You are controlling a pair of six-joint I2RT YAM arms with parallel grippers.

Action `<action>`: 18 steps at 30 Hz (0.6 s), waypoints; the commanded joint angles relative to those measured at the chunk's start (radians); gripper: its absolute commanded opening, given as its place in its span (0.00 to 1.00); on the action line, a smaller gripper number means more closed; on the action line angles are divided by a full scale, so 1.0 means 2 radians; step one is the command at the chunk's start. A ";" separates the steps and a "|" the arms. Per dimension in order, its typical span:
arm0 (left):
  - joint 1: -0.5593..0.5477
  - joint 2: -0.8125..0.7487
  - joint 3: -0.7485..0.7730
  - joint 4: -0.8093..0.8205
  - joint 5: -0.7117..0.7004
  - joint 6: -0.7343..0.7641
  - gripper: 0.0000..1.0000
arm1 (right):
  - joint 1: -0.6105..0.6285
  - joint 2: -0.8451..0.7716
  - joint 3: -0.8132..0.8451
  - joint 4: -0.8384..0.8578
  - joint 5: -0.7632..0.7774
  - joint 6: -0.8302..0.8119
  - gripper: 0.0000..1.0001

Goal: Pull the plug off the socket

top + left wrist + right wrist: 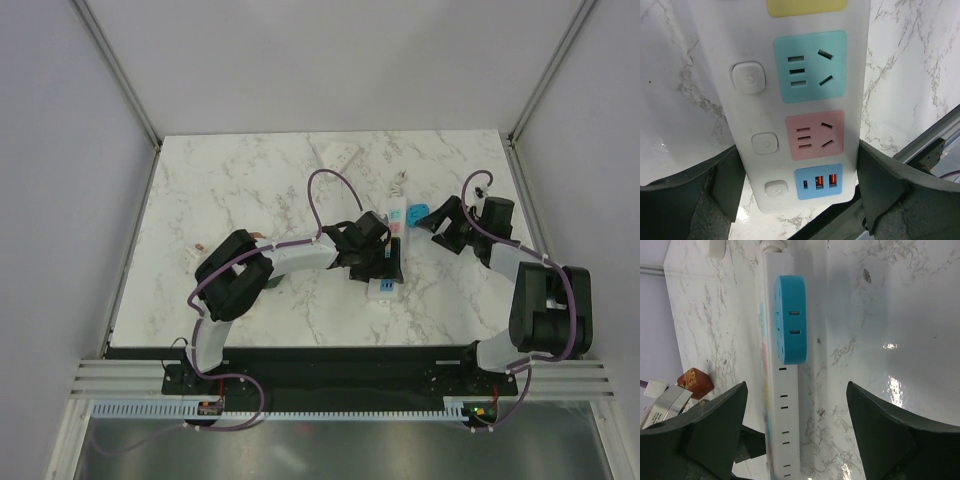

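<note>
The socket is a white strip (392, 228) with yellow, teal and pink outlets and a blue USB panel (817, 182). My left gripper (797, 150) is shut on its near end, one finger (725, 175) against each long side. A blue plug (790, 320) sits in the strip's side face near its far end, and shows as a blue block (420, 213) in the top view. My right gripper (796, 390) is open, its dark fingers (875, 420) spread wide to the right of the strip (782, 410). It hangs short of the plug and touches nothing.
A small red-brown object (695, 382) lies well left of the strip behind my left forearm. A white flat item (338, 157) rests near the table's back edge. The strip's cord end (400, 181) points backward. Frame posts and grey walls close in the marble table (250, 190).
</note>
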 commanded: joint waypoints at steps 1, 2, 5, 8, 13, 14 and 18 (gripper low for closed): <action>-0.005 0.038 -0.037 -0.065 -0.011 -0.007 0.02 | 0.008 0.011 0.023 0.027 -0.011 -0.002 0.86; -0.005 0.038 -0.037 -0.065 -0.010 -0.007 0.02 | 0.009 0.015 0.027 0.031 -0.011 0.000 0.86; -0.005 0.039 -0.035 -0.066 -0.008 -0.006 0.02 | 0.013 0.031 0.036 0.040 -0.009 0.006 0.84; -0.005 0.038 -0.034 -0.066 -0.007 -0.006 0.02 | 0.014 0.049 0.045 0.051 -0.005 0.013 0.82; -0.005 0.036 -0.036 -0.066 -0.007 -0.007 0.02 | 0.014 0.084 0.064 0.063 -0.001 0.023 0.78; -0.004 0.037 -0.037 -0.066 -0.006 -0.007 0.02 | 0.014 0.089 0.066 0.065 -0.001 0.025 0.77; -0.005 0.037 -0.036 -0.066 -0.005 -0.007 0.02 | 0.016 0.118 0.080 0.071 0.001 0.029 0.71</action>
